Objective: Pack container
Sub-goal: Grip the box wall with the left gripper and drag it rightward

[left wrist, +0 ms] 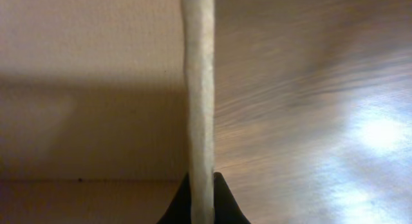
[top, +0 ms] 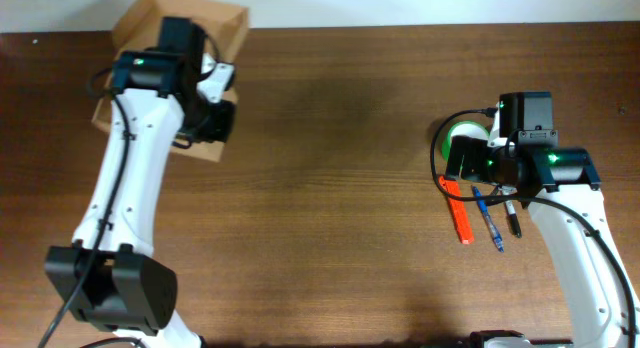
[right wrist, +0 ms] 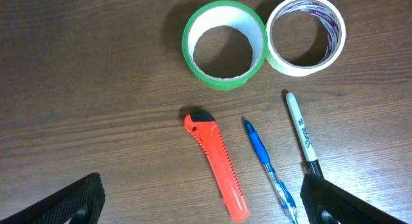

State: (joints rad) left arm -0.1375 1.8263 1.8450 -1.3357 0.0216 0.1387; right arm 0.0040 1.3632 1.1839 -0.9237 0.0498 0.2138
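Note:
The tan cardboard container (top: 140, 28) hangs open in the air over the table's far left corner. My left gripper (top: 215, 118) is shut on its right wall, whose pale edge (left wrist: 198, 89) runs up between the black fingertips (left wrist: 199, 205) in the left wrist view. My right gripper (right wrist: 205, 201) is open and empty above an orange box cutter (right wrist: 215, 166), a blue pen (right wrist: 267, 163) and a black marker (right wrist: 301, 130). A green tape roll (right wrist: 224, 44) and a clear tape roll with purple print (right wrist: 306, 34) lie just beyond them. In the overhead view the right gripper (top: 490, 168) hides most of the tape.
The wooden table (top: 330, 188) has a broad bare stretch between the two arms. The cutter (top: 458, 213), pen (top: 488, 220) and marker (top: 512, 220) lie side by side at the right. The container's flap (top: 135, 18) leans out past the table's back edge.

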